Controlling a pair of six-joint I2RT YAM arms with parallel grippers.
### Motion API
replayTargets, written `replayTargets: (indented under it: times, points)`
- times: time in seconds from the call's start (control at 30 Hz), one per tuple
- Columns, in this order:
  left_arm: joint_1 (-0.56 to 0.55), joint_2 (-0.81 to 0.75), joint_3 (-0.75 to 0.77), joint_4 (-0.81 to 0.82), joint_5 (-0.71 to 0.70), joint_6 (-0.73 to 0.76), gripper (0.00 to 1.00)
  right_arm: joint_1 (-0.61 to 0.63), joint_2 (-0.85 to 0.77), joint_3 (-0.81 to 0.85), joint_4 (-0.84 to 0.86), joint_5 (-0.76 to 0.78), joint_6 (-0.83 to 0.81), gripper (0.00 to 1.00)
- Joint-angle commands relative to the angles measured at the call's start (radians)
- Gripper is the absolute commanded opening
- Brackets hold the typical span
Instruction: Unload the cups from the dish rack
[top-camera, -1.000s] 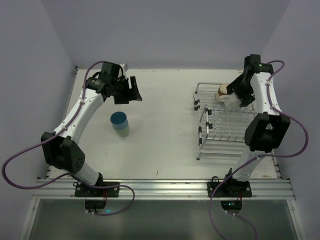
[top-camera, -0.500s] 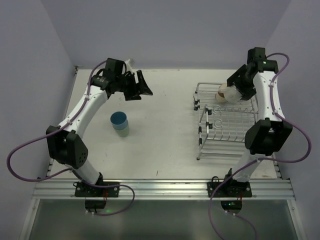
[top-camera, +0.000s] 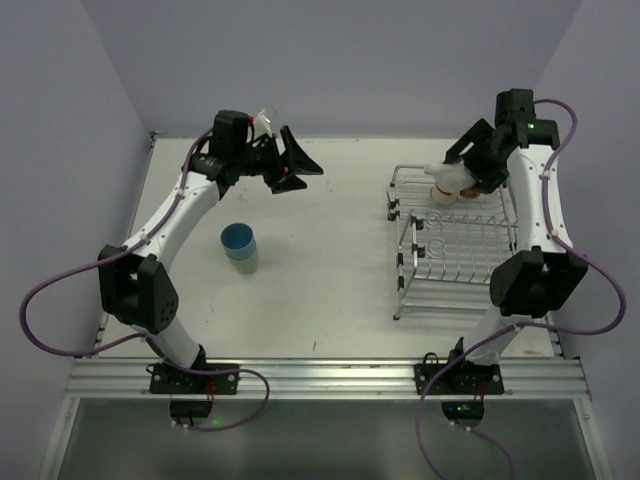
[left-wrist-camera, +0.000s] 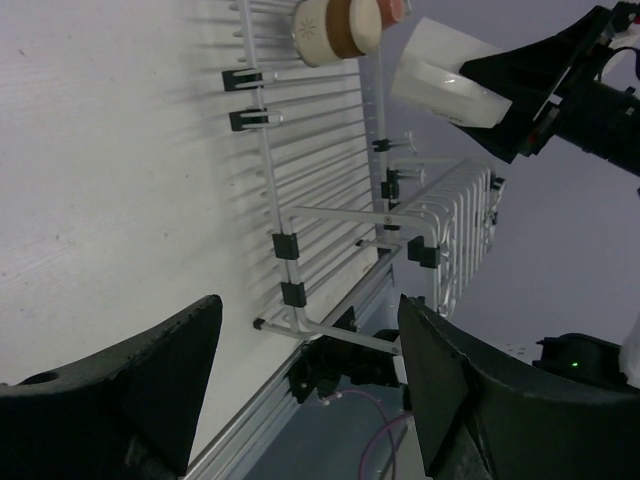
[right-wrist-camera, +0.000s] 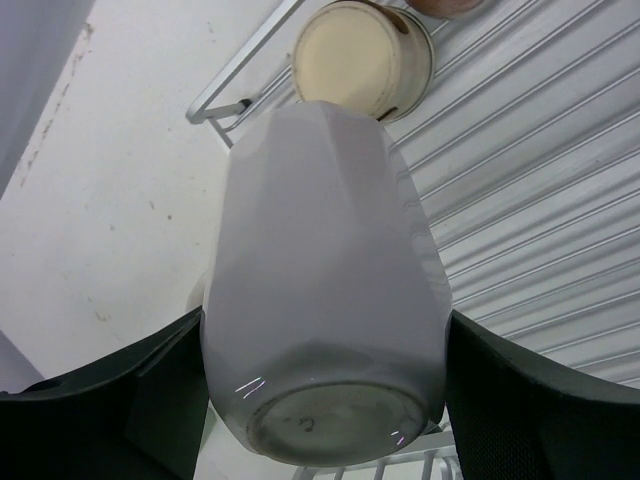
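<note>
Hanging above the far end of the dish rack (top-camera: 455, 250), the white cup (right-wrist-camera: 325, 280) sits tilted in the right claw (top-camera: 462, 178), gripped across its smooth sides. It could slip, or clip the cream-tan cup (right-wrist-camera: 362, 58) just below if carried out low. Meanwhile the left claw (top-camera: 297, 170) hovers open and empty over the worktop (top-camera: 330, 270), well apart.

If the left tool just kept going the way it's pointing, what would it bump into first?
Probably the dish rack: the wrist view of the left tool shows wire rails dead ahead, with only bare table between. Height is hard to judge, so it might skim over.
</note>
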Motion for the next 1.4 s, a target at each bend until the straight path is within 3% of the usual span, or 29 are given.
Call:
replayTargets:
  times: [0.0,0.4,0.73,0.87,1.37]
  points:
    - [-0.010,0.014,-0.023,0.101,0.160,-0.181,0.75,0.010,-0.105,0.059,0.101,-0.093,-0.031,0.00]
    - [-0.026,0.015,-0.084,0.327,0.238,-0.492,0.75,0.041,-0.132,0.037,0.208,-0.270,-0.073,0.00]
    - [-0.055,0.035,-0.094,0.391,0.283,-0.696,0.73,0.120,-0.141,0.048,0.294,-0.443,-0.091,0.00]
    - [-0.066,0.034,-0.120,0.523,0.303,-0.816,0.71,0.165,-0.153,0.034,0.341,-0.509,-0.106,0.00]
    - [-0.082,0.080,-0.097,0.612,0.395,-1.029,0.69,0.252,-0.199,0.004,0.436,-0.567,-0.169,0.00]
